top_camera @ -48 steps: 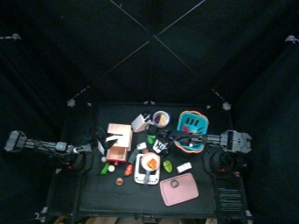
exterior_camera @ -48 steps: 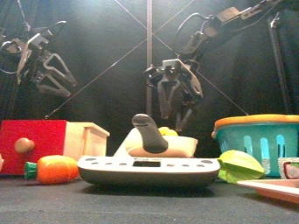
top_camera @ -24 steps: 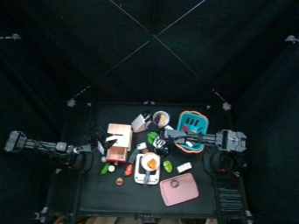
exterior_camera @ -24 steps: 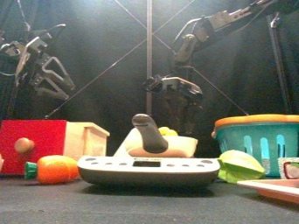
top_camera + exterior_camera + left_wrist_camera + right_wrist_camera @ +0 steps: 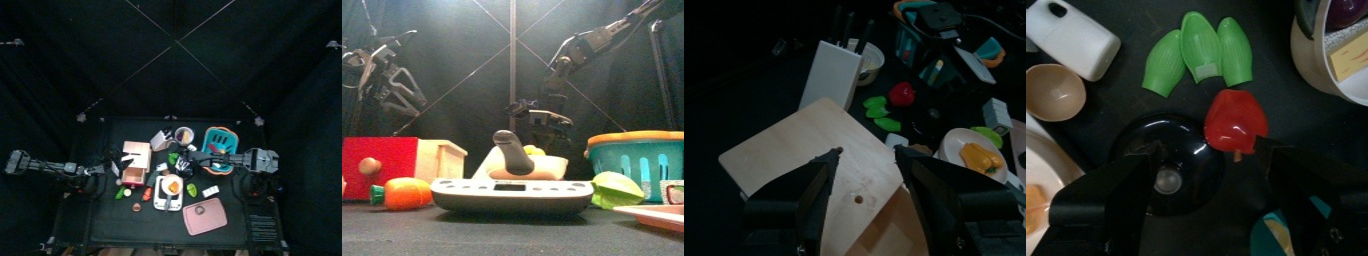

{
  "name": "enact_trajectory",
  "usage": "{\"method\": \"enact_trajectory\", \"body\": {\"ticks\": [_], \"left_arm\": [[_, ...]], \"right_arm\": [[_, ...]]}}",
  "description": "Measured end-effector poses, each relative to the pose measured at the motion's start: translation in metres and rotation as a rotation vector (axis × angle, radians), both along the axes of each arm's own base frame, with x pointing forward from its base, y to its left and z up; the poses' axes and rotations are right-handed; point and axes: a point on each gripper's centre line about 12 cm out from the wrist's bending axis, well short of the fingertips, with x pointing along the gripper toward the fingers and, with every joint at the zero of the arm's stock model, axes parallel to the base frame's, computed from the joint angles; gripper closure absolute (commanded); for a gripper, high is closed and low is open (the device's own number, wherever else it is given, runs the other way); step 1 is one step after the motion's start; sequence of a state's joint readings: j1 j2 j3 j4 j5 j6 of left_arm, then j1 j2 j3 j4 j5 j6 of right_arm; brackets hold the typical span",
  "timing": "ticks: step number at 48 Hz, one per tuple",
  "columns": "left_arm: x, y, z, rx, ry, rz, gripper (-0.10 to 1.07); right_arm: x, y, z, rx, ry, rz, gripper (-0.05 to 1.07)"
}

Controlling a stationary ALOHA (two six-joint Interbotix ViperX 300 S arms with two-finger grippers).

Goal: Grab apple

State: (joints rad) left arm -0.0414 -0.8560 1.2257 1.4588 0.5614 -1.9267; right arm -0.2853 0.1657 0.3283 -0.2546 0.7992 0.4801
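Observation:
The apple (image 5: 1236,118) is small, red and has a short stem; it lies on the black table next to a green pea pod (image 5: 1200,55). My right gripper (image 5: 1213,165) hangs just above it, jaws wide open, with the apple a little ahead of the gap between them. From the front, that gripper (image 5: 543,118) hangs low behind the white scale. The left wrist view also shows the apple (image 5: 903,94), far off past a wooden box. My left gripper (image 5: 875,188) is open and empty, resting over that box at the table's left.
A white scale (image 5: 513,192) with a dark-handled pan on it stands at the front. A teal basket (image 5: 643,160) is on the right, the wooden box (image 5: 818,160) with a red drawer front on the left. A beige bowl (image 5: 1053,90) and a plate (image 5: 1333,70) flank the apple.
My right arm has reached left toward the table's middle and dropped lower, staying open. The left arm has not moved.

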Motion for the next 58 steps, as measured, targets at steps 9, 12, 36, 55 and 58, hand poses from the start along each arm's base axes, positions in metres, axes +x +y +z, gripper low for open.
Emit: {"method": "enact_trajectory", "body": {"ticks": [9,12,36,55,58], "left_arm": [[-0.002,0.002,-0.002,-0.003,0.003,0.012,0.11],[-0.002,0.002,-0.003,-0.005,0.006,0.011,0.11],[-0.002,0.003,-0.003,-0.007,0.006,0.018,0.11],[-0.002,0.003,-0.003,-0.007,0.006,0.018,0.11],[-0.002,0.003,-0.003,-0.008,0.006,0.020,0.11]], "right_arm": [[-0.006,-0.014,-0.015,0.003,0.013,-0.029,0.00],[-0.008,-0.016,-0.019,0.004,0.024,-0.033,0.00],[-0.008,-0.025,-0.033,-0.001,0.034,-0.037,0.01],[-0.009,-0.025,-0.035,0.007,0.035,-0.039,0.26],[-0.009,-0.024,-0.035,0.010,0.034,-0.042,0.29]]}}
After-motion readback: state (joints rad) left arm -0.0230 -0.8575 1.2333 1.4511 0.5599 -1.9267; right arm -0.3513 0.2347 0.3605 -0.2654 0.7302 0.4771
